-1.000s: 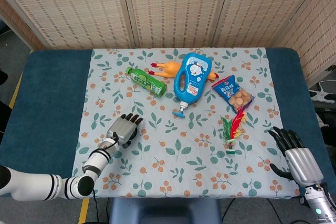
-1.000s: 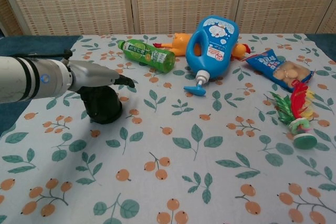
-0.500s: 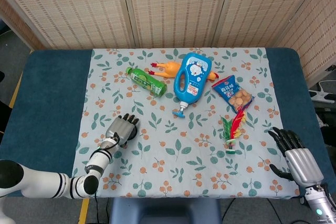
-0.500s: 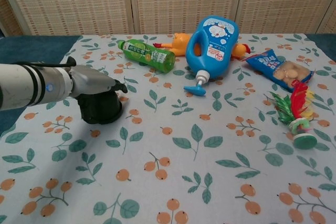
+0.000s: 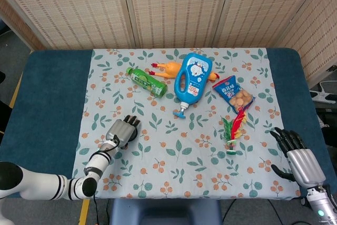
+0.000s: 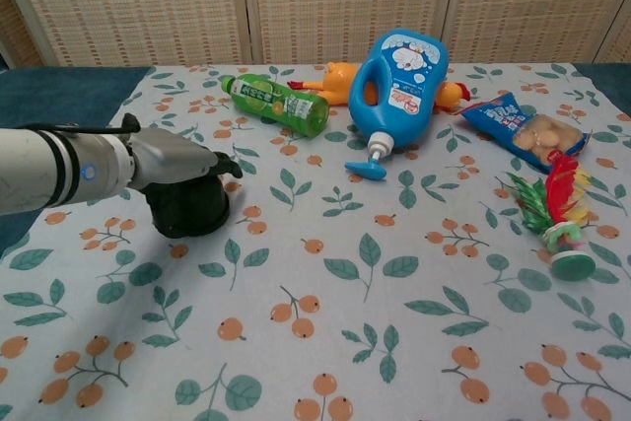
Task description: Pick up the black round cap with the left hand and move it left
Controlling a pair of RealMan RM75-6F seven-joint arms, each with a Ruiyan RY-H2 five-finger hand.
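The black round cap (image 6: 189, 210) stands on the flowered cloth at the left of the chest view. My left hand (image 6: 174, 159) lies on top of it, fingers reaching over its far rim and bent down a little; the cap stays on the table. From the head view the left hand (image 5: 122, 130) covers nearly all of the cap, with only a dark edge showing beneath. My right hand (image 5: 297, 156) is held above the table's right front corner, fingers apart and holding nothing; the chest view does not show it.
Behind the cap lie a green bottle (image 6: 274, 104), a rubber chicken (image 5: 167, 69) and a blue detergent bottle (image 6: 402, 86). A snack bag (image 5: 234, 94) and a feather shuttlecock (image 6: 554, 214) lie to the right. Blue table (image 5: 50, 93) borders the cloth on the left.
My left hand has sunk onto the cap and drawn back slightly, its fingers bending down over the far rim. The cap has shifted only slightly. The right hand is unmoved.
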